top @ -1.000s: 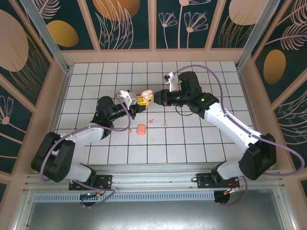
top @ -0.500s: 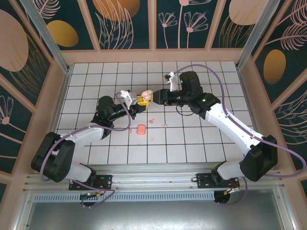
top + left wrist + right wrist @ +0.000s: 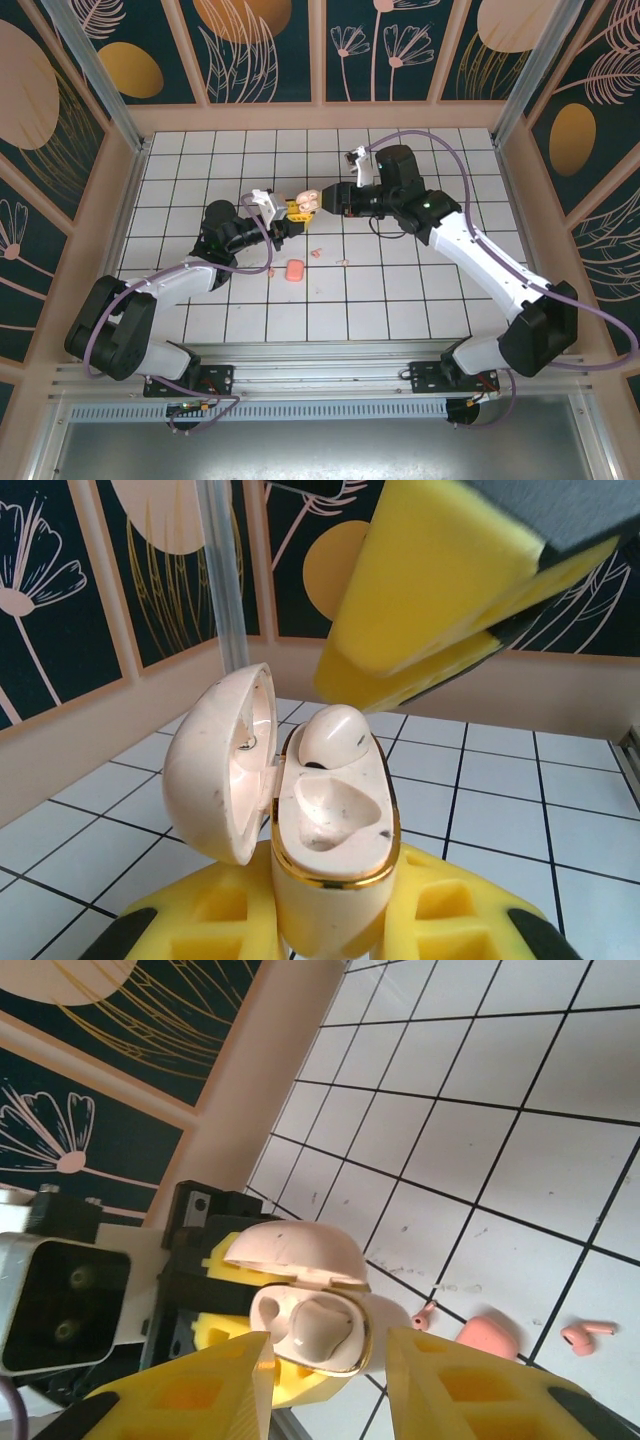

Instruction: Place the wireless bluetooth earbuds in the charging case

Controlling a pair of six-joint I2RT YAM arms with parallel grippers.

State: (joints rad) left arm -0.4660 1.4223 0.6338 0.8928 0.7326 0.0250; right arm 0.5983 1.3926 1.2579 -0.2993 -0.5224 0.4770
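Your left gripper [image 3: 291,212] holds the charging case [image 3: 335,860] above the middle of the table [image 3: 400,300], the case standing between the gripper's two fingers. In the left wrist view the lid [image 3: 215,770] swings back to the left. One earbud [image 3: 330,735] sits in the far socket, and the near socket [image 3: 335,820] stands empty. Your right gripper [image 3: 322,198] hangs just right of the case, with its fingers [image 3: 190,1390] part open. Down on the tiles, nearer you, a rounded box [image 3: 294,270] lies with loose earbuds [image 3: 316,251] close around it.

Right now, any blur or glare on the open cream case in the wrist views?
Left wrist: cream, gold-rimmed open charging case sharp, no harsh glare; the yellow foam finger above it is blurred. Right wrist: case fairly sharp, that camera's own yellow fingers soft. Top external: evenly lit, case tiny.
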